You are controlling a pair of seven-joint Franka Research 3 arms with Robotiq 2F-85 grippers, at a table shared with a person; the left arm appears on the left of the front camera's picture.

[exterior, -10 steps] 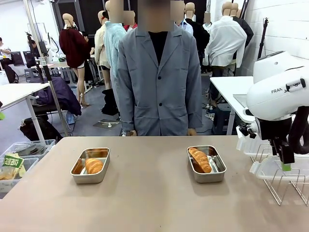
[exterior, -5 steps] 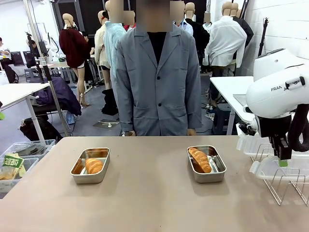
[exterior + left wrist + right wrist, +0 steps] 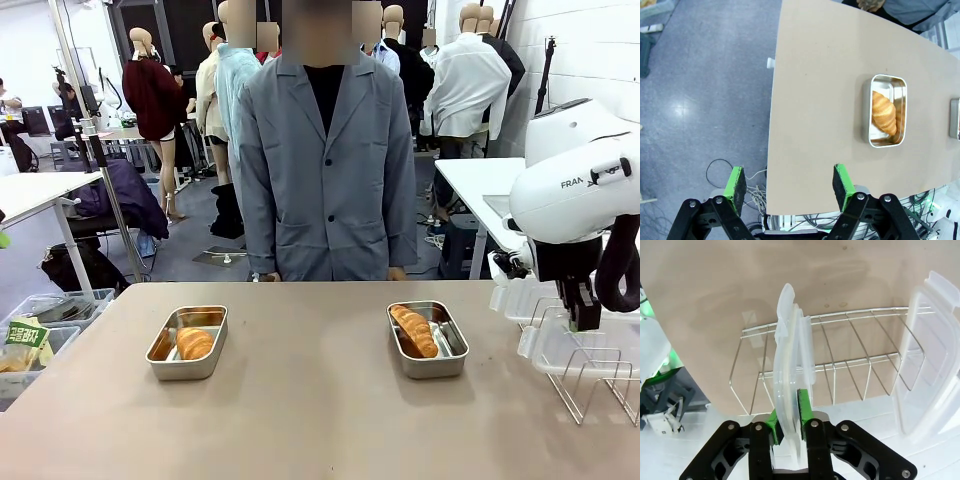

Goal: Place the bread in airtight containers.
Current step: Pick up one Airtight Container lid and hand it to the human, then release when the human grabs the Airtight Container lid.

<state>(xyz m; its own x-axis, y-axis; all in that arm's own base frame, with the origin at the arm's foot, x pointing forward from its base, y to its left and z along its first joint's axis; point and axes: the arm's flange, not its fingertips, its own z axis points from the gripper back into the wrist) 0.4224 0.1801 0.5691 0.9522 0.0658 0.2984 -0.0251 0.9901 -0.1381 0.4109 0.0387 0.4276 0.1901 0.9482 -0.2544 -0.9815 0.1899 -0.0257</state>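
Croissants point(image 3: 194, 343) both in tubs point(image 3: 185, 371); we just have closing left. Right fingers point(image 3: 803, 407) clamped on one lid point(image 3: 790, 355) (standing in rack point(image 3: 850, 340)), left fingers point(image 3: 735, 182) wide open, empty.

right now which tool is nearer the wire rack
Right. The right tool is at the wire rack, shut on a clear lid upright in it; the left tool hangs open off the table's opposite end.

Front across table point(image 3: 320, 420); wrist views downward.
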